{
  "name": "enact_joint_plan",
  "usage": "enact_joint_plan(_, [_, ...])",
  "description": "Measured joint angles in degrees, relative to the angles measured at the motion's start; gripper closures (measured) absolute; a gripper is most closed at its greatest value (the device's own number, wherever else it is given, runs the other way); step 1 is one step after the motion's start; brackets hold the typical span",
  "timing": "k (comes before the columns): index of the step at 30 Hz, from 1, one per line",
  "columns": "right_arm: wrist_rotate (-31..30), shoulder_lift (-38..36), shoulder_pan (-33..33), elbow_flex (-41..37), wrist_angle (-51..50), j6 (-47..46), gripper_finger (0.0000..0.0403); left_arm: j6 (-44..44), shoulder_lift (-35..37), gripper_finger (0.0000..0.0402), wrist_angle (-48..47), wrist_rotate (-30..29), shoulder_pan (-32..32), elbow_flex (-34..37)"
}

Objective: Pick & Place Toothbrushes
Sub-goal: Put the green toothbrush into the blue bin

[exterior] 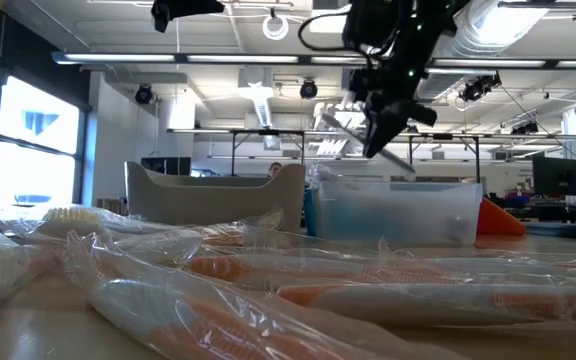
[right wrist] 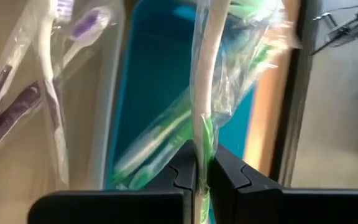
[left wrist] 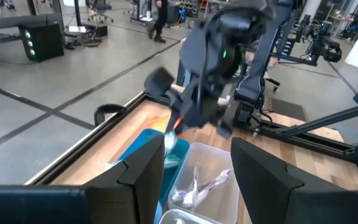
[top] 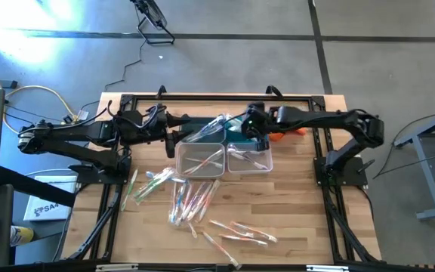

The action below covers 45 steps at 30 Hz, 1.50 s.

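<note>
Your right hand is pressed together on a green-and-white toothbrush in a crinkly clear wrapper, pinching it near its middle so that its long axis runs both ways from the fingertips. It hangs directly over the open blue rectangular bin at the far side of the wooden worktop, with another green-handled brush already lying in that bin. That is the relation your next move turns on: the held brush is above the blue bin, not above the clear plastic bin just beside it, where purple-and-white brushes lie. From the level camera the brush slants downward from the hand, its lower end clear of the bin rims (I judge it has some way to drop).

The right arm is plainly the one at work. Your left hand waits just left of the bins, fingers partly open and holding nothing, pointed toward the right hand.

The rest of the wrapped toothbrushes lie loose on the near half of the worktop, scattered in several clusters, well apart from both hands. If you release now, I would expect the brush to fall lengthwise into the blue bin.
</note>
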State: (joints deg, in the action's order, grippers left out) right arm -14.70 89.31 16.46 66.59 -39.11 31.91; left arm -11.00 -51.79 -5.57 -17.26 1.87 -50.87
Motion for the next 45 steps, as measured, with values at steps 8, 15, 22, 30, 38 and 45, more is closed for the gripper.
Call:
enact_joint_plan(8, [-5.49, 6.69, -0.47, -0.02, 0.16, 4.61, 0.0390, -0.02, 0.00, 0.0220, -0.10, 0.02, -0.02, 0.00])
enact_joint_plan(15, [-6.83, 6.84, -0.26, -0.02, 1.44, 8.29, 0.0390, 0.00, -0.02, 0.0220, -0.12, 0.02, -0.02, -0.02])
enact_joint_plan(22, [-10.52, 7.04, 1.05, -0.02, 3.24, 10.83, 0.0390, -0.01, -0.02, 0.0220, -0.22, 0.02, -0.02, -0.07])
enact_joint_plan(30, [-12.28, 8.44, 1.65, -0.04, 4.90, 14.50, 0.0389, -0.01, -0.04, 0.0220, -0.57, 0.02, -0.02, -0.07])
enact_joint_plan(38, [-13.55, 8.68, 1.43, -0.02, 5.42, 14.51, 0.0356, -0.26, -0.07, 0.0220, -0.61, 0.13, -0.02, -0.09])
enact_joint_plan(45, [-13.35, 8.66, 1.12, -0.02, 4.85, 14.48, 0.0315, -0.26, -0.07, 0.0220, -0.63, 0.15, -0.02, -0.09])
